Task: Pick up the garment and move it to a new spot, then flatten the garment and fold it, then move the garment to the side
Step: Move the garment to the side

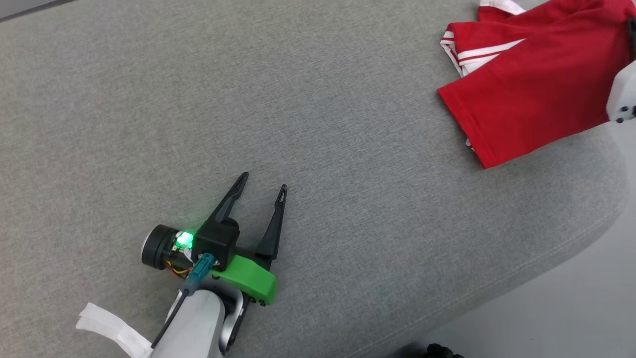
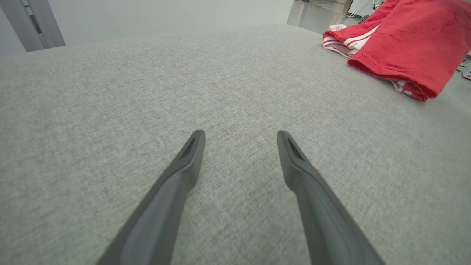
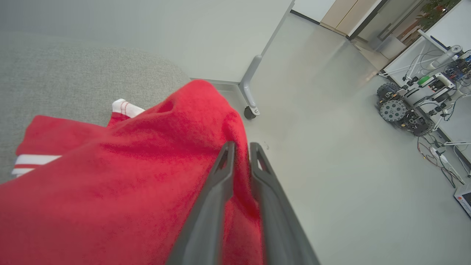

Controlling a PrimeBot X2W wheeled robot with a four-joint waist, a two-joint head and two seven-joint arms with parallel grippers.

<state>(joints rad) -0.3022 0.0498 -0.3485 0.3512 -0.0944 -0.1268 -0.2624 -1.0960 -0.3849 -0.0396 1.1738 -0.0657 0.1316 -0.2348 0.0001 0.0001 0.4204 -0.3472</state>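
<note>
Red knit cloth, judged soft, light and limp: the garment (image 1: 536, 84) lay bunched at the grey cushion's (image 1: 298, 124) right edge. Left gripper (image 1: 264, 181) was spread and empty. Right gripper (image 3: 241, 145) stood nearly closed around a fold, its grip unclear. The stitched hem probably offered the surest hold.

A grey woven-fabric worktop (image 1: 248, 99) with a rounded corner spreads wide. Past its edge lies a pale, glossy floor (image 3: 331, 184). On the floor stands a white table leg on a dark caster (image 3: 251, 110). Farther off sits a small wheeled machine (image 3: 401, 108) trailing loose cables.
</note>
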